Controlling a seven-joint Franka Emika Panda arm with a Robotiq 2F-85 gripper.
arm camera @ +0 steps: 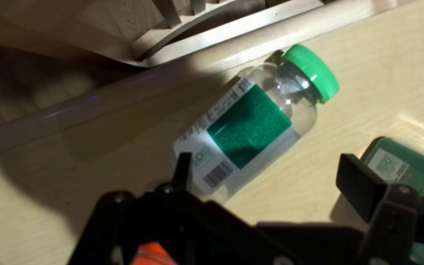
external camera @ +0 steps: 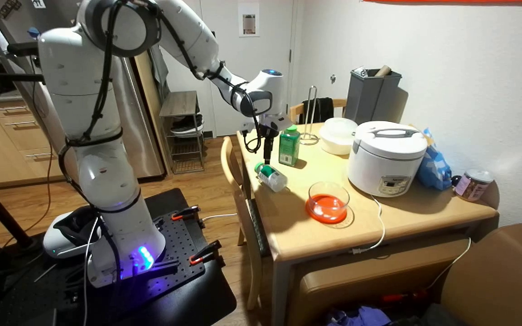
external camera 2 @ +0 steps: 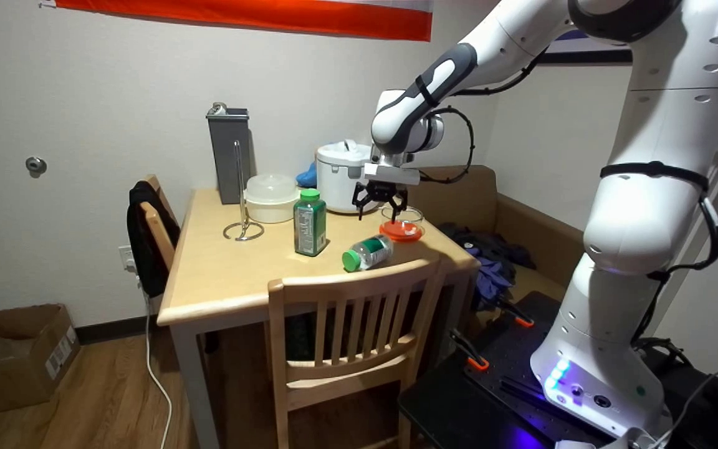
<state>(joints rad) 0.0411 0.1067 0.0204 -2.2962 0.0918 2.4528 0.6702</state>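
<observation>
Rice cooker [external camera: 376,170] is on the table [external camera: 297,231], wooden chair [external camera 2: 346,289] across the table from it. Clear bottle [external camera: 271,177] with green cap [arm camera: 313,73] lies on its side, chairward of the cooker and well apart; capped end is farther from the cooker than the base. Claw [external camera 2: 377,219] also chairward of the cooker, pointing down over that bottle. Fingers [arm camera: 359,184] spread wide, gripping nothing; clearance from fingertips to bottle hard to judge. Green bottle [external camera 2: 310,223] stands upright, chairward of the cooker too, apart from it. Glass bowl [external camera: 333,197] on red base [external camera: 323,218]: near the cooker, off its front on the chair side. White tub [external camera: 337,134] just beside the cooker, toward its back; grey bin [external camera: 372,99] farther back that way. Blue bag [external camera: 434,166] just beside the cooker, on the side away from the chair; jar [external camera: 473,184] past the bag, as seen from the cooker.
</observation>
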